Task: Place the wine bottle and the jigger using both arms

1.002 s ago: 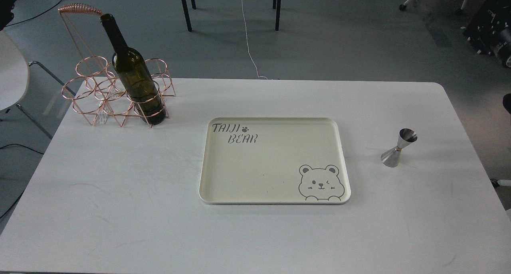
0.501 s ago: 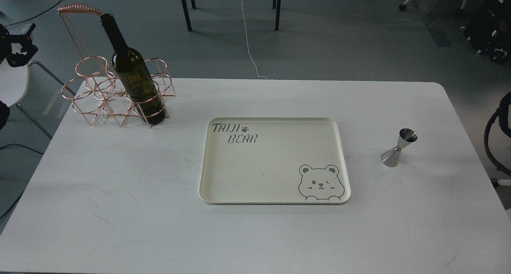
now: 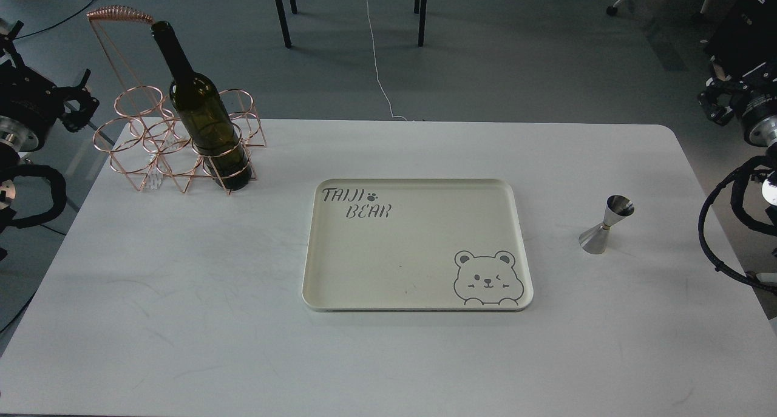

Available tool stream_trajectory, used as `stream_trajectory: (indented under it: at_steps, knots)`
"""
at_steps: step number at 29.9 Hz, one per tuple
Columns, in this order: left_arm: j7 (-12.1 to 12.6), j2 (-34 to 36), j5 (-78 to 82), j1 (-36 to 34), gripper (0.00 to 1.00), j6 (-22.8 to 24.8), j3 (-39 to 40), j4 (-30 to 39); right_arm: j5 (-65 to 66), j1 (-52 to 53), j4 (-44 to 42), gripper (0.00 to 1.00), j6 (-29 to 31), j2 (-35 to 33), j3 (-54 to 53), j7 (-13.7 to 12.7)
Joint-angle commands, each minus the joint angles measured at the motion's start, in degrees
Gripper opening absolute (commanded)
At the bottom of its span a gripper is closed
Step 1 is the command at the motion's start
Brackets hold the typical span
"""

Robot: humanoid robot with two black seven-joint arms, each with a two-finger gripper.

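The dark green wine bottle [image 3: 203, 116] stands upright in the front right ring of a copper wire rack [image 3: 152, 144] at the table's far left. The silver jigger [image 3: 606, 226] stands on the table, to the right of the cream tray [image 3: 413, 247]. My left arm comes in at the left edge. Its gripper [image 3: 76, 101] is beside the rack and apart from the bottle. My right arm comes in at the right edge. Its gripper [image 3: 716, 101] is beyond and to the right of the jigger. Both grippers look dark and small, and their fingers are open.
The tray, printed with "TAIJI BEAR" and a bear face, lies at the middle of the white table [image 3: 182, 295] with nothing on it. The rack has a tall handle [image 3: 118, 13] behind the bottle. Chair legs [image 3: 282, 13] and cables lie on the floor beyond the table.
Both arms have come into view from the left and right edges and moved inward toward the table. The bottle, jigger and tray have not moved.
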State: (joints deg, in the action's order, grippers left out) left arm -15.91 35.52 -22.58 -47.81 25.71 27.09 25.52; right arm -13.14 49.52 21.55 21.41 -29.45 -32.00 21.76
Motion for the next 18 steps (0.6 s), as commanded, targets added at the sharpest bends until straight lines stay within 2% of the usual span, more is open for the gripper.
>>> stream_trajectory:
  at_steps: [1, 8, 18]
  knots:
    - [0.0, -1.41, -0.01, 0.0, 0.98, 0.04, -0.02, -1.87, -0.05, -0.57, -0.02, 0.99, 0.56, 0.1, 0.01, -0.05]
    - [0.96, -2.03, 0.08, -0.09, 0.98, 0.22, -0.02, -2.58, 0.04, -1.36, 0.51, 0.99, 1.35, 0.1, 0.54, -0.13]
    - [0.88, -2.21, 0.79, -0.44, 0.98, 0.04, -0.81, -2.4, 0.13, -0.92, 0.42, 0.99, 2.76, 0.01, 0.63, -0.05]
